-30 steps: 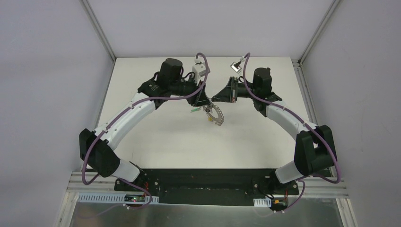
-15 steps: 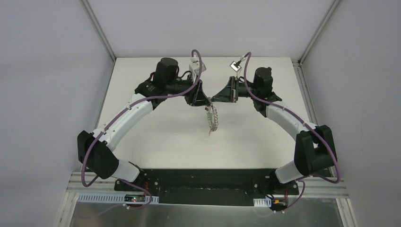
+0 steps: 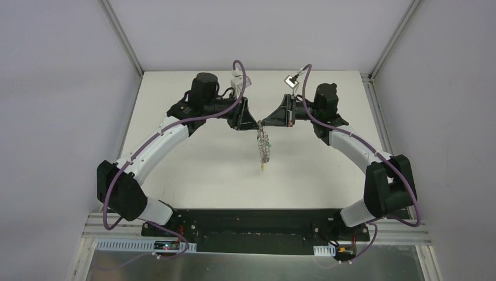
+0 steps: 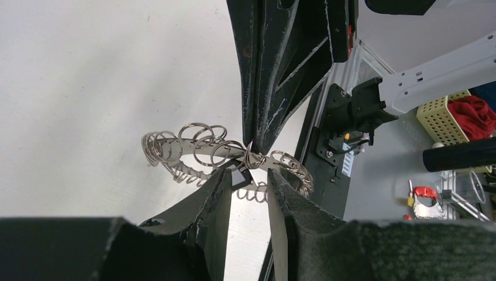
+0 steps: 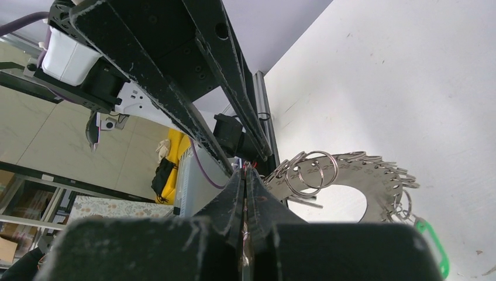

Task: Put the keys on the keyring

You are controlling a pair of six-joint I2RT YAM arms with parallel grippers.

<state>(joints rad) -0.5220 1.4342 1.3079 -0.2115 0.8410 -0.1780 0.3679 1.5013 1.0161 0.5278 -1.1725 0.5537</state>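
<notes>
The keyring [image 3: 264, 150] hangs edge-on in the air at the table's middle back, and also shows in the left wrist view [image 4: 175, 149] and the right wrist view [image 5: 357, 175]. My right gripper [image 5: 245, 170] is shut on one small wire ring at its top. My left gripper [image 4: 248, 175] faces it tip to tip, jaws apart, with a small dark piece [image 4: 241, 175] against the left finger, possibly the black key's head. A green key [image 5: 436, 249] hangs on the keyring. A yellow-orange key [image 3: 263, 167] hangs at its bottom end.
The white table [image 3: 193, 170] lies below the hanging keyring. Metal frame posts [image 3: 120, 35] rise at the back corners. Both arms arch inward from their bases at the near edge [image 3: 251, 225].
Both grippers have barely moved, and their tips still meet. The keyring has swung from lying slanted and face-on under the left gripper to hanging straight down, edge-on, at the meeting point.
</notes>
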